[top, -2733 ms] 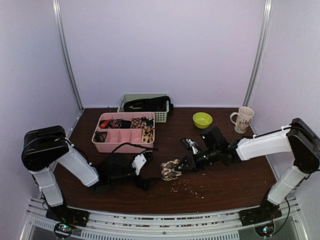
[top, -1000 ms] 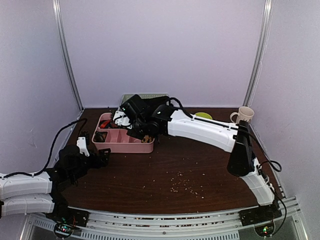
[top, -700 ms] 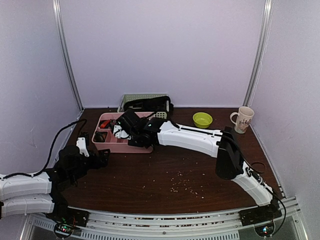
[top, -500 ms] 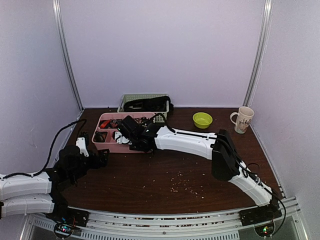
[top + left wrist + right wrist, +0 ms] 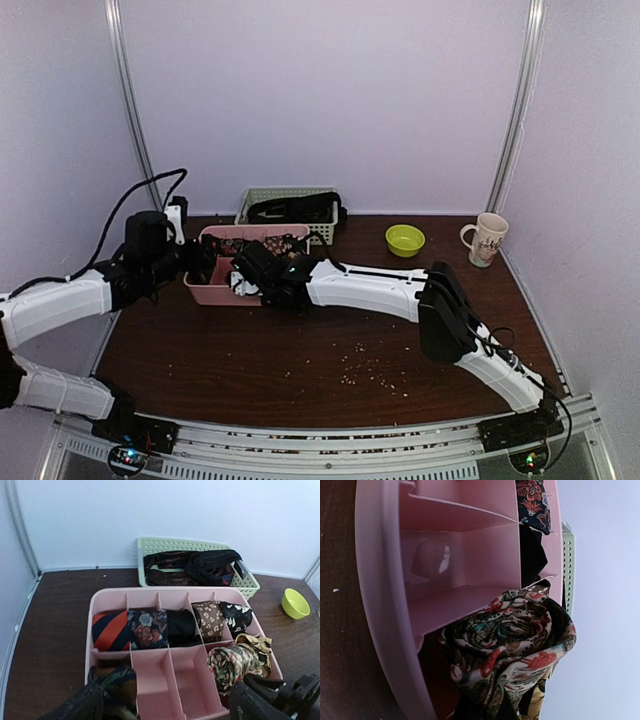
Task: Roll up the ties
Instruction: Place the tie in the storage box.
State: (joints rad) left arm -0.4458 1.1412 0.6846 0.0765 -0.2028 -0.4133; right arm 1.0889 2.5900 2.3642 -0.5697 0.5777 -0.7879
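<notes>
Brown table held a pink tray. One rolled tie sat in its corner box, walls stopping it unrolling (I guessed). Left gripper hung open; right gripper, beside the tie, I couldn't tell.

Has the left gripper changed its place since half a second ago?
Yes. The left gripper moved rearward, from in front of the pink organizer to beside its left end.

— What encloses the dark brown wooden bench?
— Plain pale lilac walls on three sides, joined at the back corners by slim silver metal posts. The light is soft and even, and a ribbed aluminium rail runs along the near edge.
</notes>
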